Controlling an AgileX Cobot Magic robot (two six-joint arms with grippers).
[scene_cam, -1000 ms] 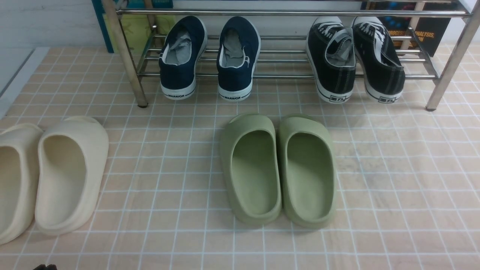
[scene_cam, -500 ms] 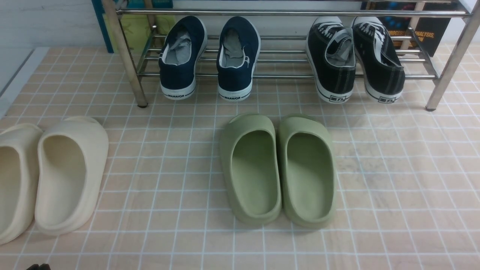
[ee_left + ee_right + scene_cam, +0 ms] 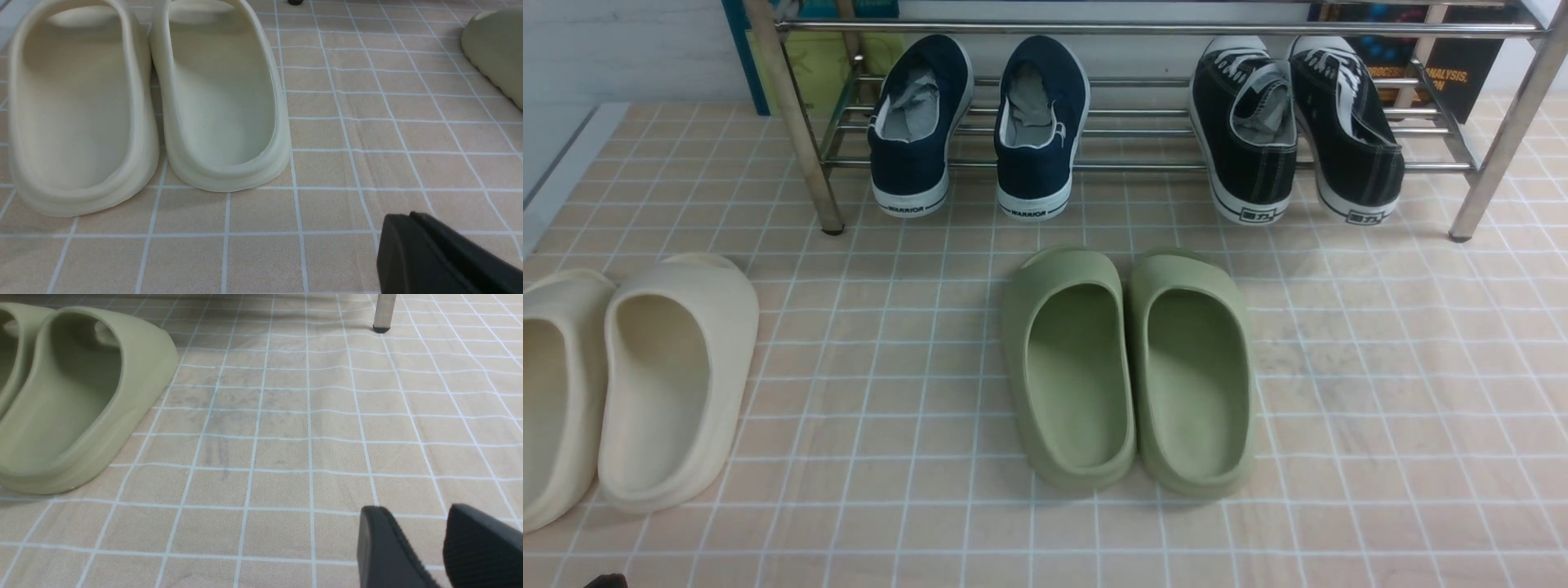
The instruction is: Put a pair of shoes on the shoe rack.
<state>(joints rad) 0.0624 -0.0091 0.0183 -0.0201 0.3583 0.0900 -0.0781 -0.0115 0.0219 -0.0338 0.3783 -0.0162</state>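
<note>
The two navy-blue slip-on shoes, the left one [image 3: 920,122] and the right one [image 3: 1039,122], stand side by side on the left part of the chrome shoe rack [image 3: 1160,28], heels with "WARRIOR" soles towards me. My left gripper [image 3: 402,218] is shut and empty, low over the tiled floor near the cream slides; only a dark tip of it [image 3: 605,581] shows at the front view's bottom edge. My right gripper [image 3: 416,510] is open and empty over bare tiles beside the green slides. Neither gripper touches a shoe.
Black lace-up sneakers [image 3: 1245,131] sit on the rack's right part. Olive-green slides [image 3: 1127,367] lie mid-floor, also in the right wrist view [image 3: 77,396]. Cream slides [image 3: 670,376] lie at the left, also in the left wrist view [image 3: 216,94]. A rack leg [image 3: 384,310] stands ahead.
The dark tip of my left gripper has barely moved at the front view's bottom edge. The shoes and slides have not moved.
</note>
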